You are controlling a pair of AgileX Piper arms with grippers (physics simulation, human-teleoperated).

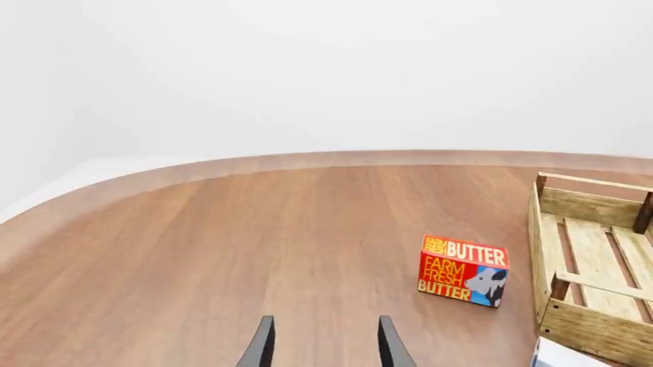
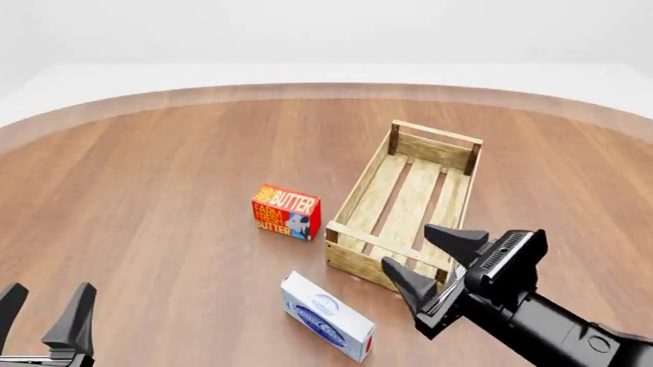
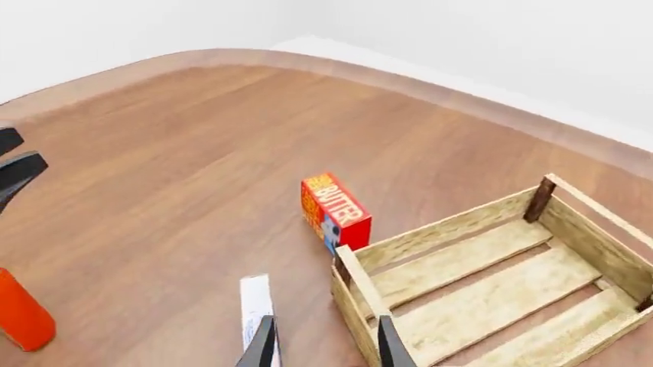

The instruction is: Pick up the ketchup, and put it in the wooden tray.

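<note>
Only the right wrist view shows the ketchup [image 3: 21,313], as an orange-red body at the picture's edge, with its cap out of frame. It stands on the table close to my left gripper's dark fingers [image 3: 12,164]. The wooden tray [image 2: 369,187] lies right of centre, empty, and also appears as the tray [image 1: 556,229] and the tray [image 3: 449,229]. My left gripper [image 2: 46,310] is open at the near left edge, holding nothing, as is the left gripper [image 1: 324,336]. My right gripper [image 2: 433,264] hangs open over the tray's near end, and the right gripper [image 3: 324,340] shows the same.
A red butter box [image 2: 287,212] stands just left of the tray, also seen as the butter box [image 1: 464,269] and the butter box [image 3: 334,206]. A white and blue box [image 2: 326,316] lies flat near the tray's near corner. The table's curved far edge [image 2: 306,88] runs along the back.
</note>
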